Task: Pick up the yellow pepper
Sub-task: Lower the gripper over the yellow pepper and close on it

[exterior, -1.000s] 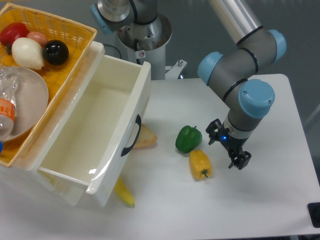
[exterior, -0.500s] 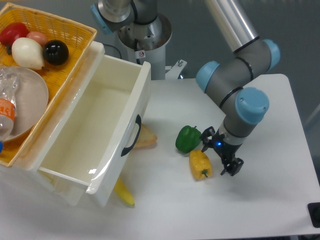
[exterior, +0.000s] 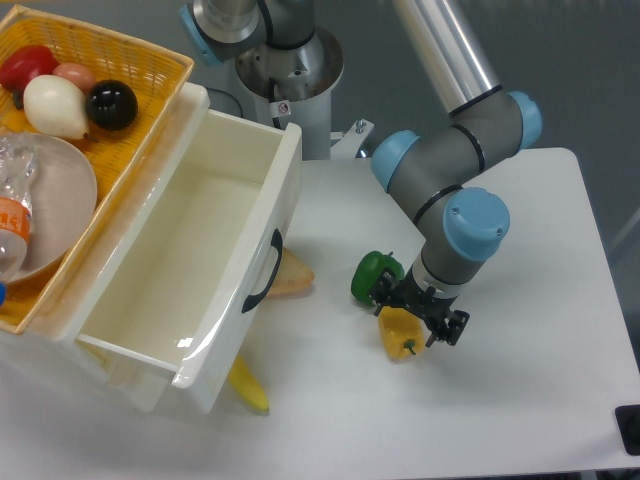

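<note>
Camera view: gripper (exterior: 418, 314) sits right over the yellow pepper (exterior: 400, 334), jaws spread either side, not clamped yet | pepper's on the white table (exterior: 530, 400), just beside the green pepper (exterior: 372, 275) | white drawer (exterior: 190, 270) pulled open on the left

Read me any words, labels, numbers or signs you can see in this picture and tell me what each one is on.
No text here can be read.
Sticker on the robot base: a small red and white sign, too small to read.
Orange label on the clear plastic bottle in the basket: white marks, too blurred to read.
</note>
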